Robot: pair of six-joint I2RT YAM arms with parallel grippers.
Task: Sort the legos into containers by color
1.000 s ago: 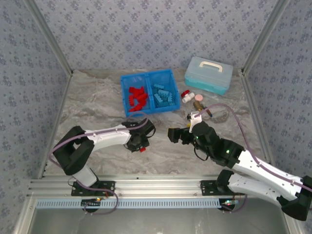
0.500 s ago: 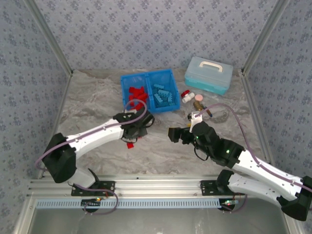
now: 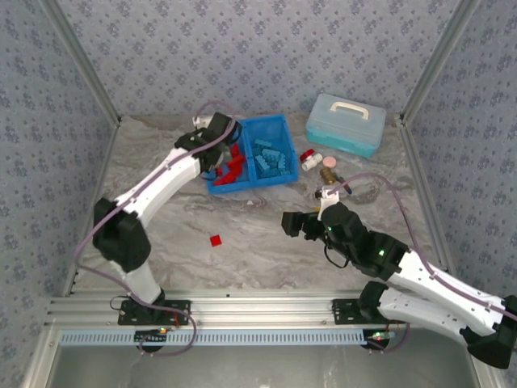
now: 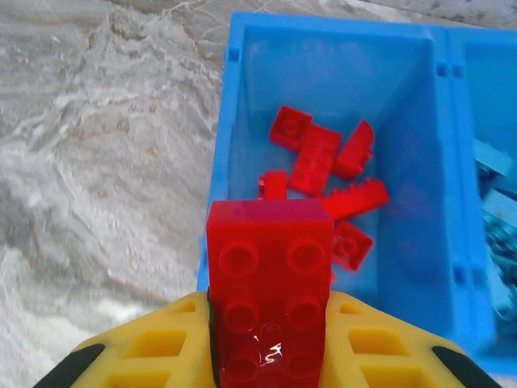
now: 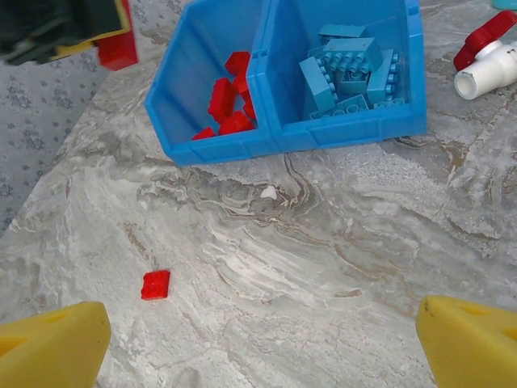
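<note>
The right tool [image 5: 258, 339] is seen with fingers spread wide over the counter [image 5: 339, 242]. A lone red lego [image 5: 155, 284] lies just ahead of its left finger. Farther ahead, red legos [image 5: 230, 101] and light blue legos [image 5: 347, 69] are kept in separate compartments of the bin [image 5: 347, 129].

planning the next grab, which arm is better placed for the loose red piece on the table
Probably right: the right fingers are open and nearer the red piece, while the left fingers hold a red lego over the blue bin.
</note>
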